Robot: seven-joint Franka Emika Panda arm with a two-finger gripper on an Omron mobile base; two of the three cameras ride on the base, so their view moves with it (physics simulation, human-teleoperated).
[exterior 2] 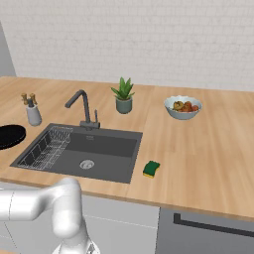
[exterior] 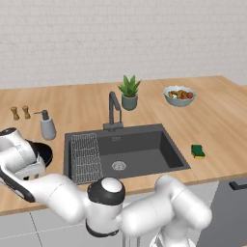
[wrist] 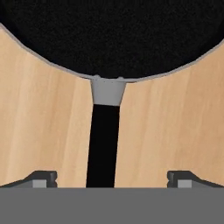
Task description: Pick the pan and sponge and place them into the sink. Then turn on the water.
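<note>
The black pan lies on the wooden counter left of the sink, and its long handle points toward me. My gripper is open just above the handle, one fingertip on each side, touching nothing. From the left base camera the pan is partly hidden behind my hand. The green and yellow sponge rests on the counter right of the sink. The dark faucet stands behind the basin with no water running.
A wire rack fills the basin's left part. A soap dispenser and two small shakers stand behind the pan. A potted plant and a fruit bowl sit at the back right.
</note>
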